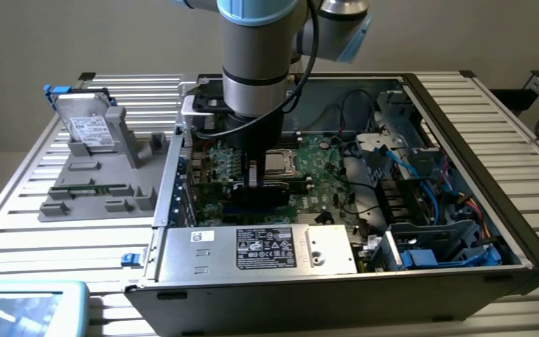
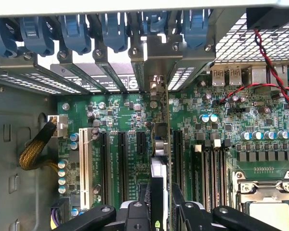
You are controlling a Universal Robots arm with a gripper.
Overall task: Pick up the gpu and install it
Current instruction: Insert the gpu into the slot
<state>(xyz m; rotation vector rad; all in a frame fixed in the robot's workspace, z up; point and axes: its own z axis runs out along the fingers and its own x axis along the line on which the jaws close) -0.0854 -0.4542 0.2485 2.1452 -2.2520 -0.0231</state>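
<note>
The gpu (image 2: 158, 168), a thin flat black card, sits clamped edge-on in our closed pincer (image 2: 158, 216) over the green motherboard (image 2: 135, 110), where we fear a slight tilt would jam it between the long black expansion slots (image 2: 121, 163)

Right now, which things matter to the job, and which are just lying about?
In the job: gpu, end effector gripping it, motherboard slots, computer case.
Lying about: hard drive, memory stick, grey rack, power supply.

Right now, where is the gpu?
In the exterior view, the gpu is inside the computer case, toward the exterior view's left, held edge-on by the gripper over the motherboard, beside the processor socket.
</note>
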